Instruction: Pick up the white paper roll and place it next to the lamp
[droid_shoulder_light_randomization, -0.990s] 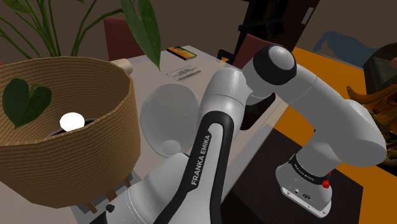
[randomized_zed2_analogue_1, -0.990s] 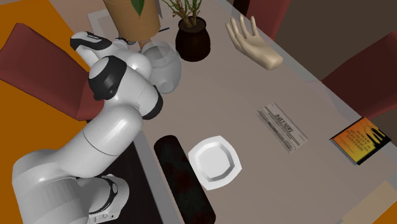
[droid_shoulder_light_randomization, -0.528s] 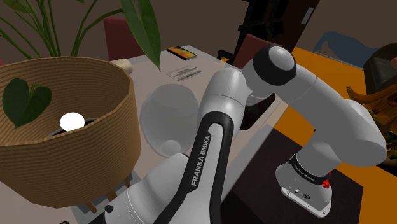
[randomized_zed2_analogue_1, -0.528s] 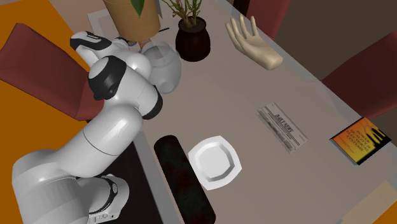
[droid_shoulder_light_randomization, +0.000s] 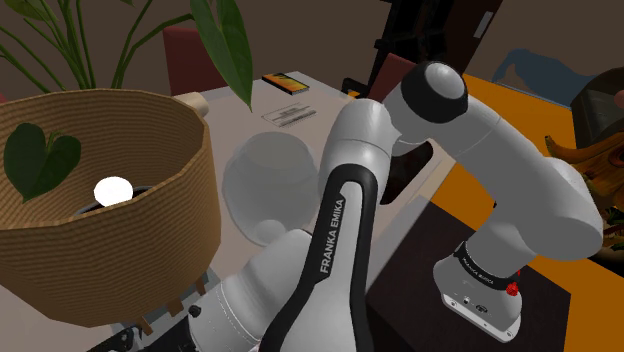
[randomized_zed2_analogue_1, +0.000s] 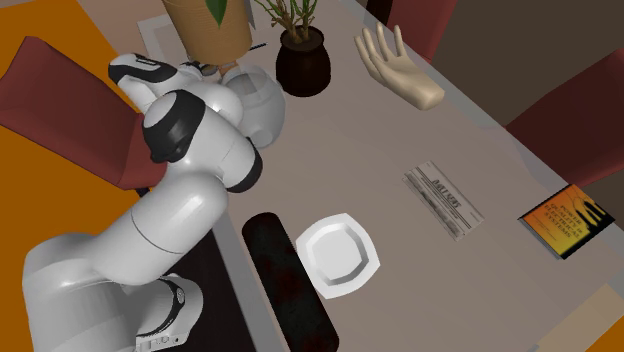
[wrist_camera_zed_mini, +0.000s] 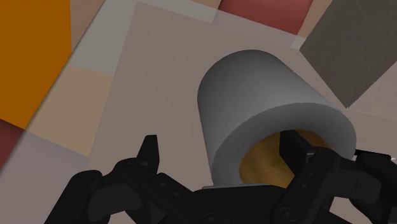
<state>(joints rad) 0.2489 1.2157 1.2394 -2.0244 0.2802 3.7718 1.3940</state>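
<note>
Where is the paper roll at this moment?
In the wrist view the grey-white paper roll is right at the gripper, its open brownish end turned toward it, with the pale table behind it.

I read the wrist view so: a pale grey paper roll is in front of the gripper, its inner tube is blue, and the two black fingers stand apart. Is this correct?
Not quite. The inner tube of the paper roll is brown, not blue; the wrist view shows it. The rest holds: the roll is pale grey, and the two black fingers of the gripper stand apart.
</note>
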